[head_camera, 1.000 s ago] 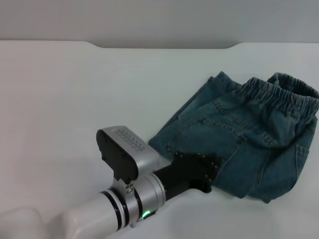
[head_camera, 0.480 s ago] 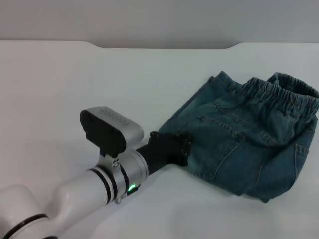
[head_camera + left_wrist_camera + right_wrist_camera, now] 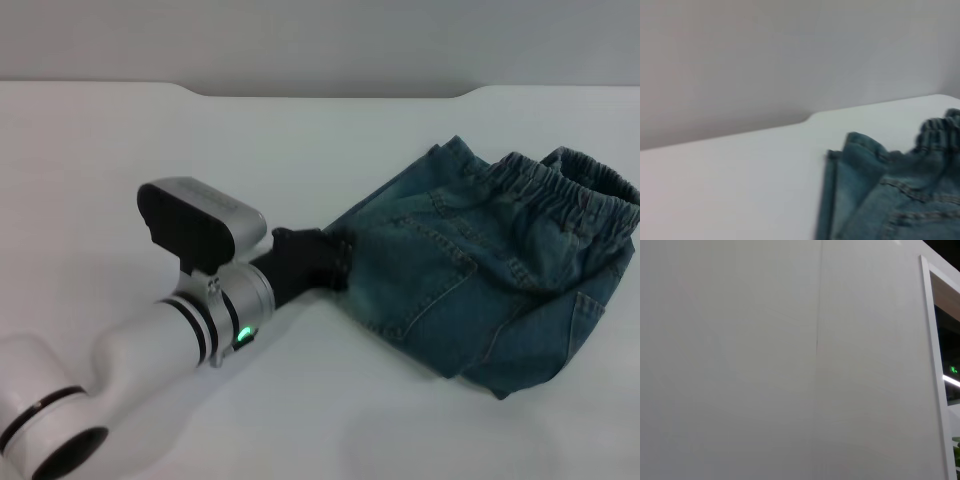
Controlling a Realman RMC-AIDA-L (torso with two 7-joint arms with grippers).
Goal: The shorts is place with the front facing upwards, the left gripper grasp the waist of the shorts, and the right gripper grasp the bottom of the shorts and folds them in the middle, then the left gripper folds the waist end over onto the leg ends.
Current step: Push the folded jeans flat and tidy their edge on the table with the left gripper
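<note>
The blue-green denim shorts (image 3: 470, 270) lie folded at the right of the white table (image 3: 150, 150). Their gathered elastic waist (image 3: 570, 190) is at the far right and pocket stitching faces up. My left gripper (image 3: 330, 262), a black claw on a white and silver arm, sits at the shorts' near-left edge and touches the denim there. In the left wrist view the shorts (image 3: 890, 190) fill the lower right, showing a folded edge and a bit of the waist (image 3: 940, 132). The right gripper is out of view, and the right wrist view shows a pale wall and a dark framed opening at the right.
The table's far edge (image 3: 330, 92) has a shallow notch and meets a grey wall. Bare tabletop lies to the left of and behind the left arm.
The left arm has drawn back to the left, coming off the top of the shorts to their near-left edge. The shorts' lower part has shifted slightly.
</note>
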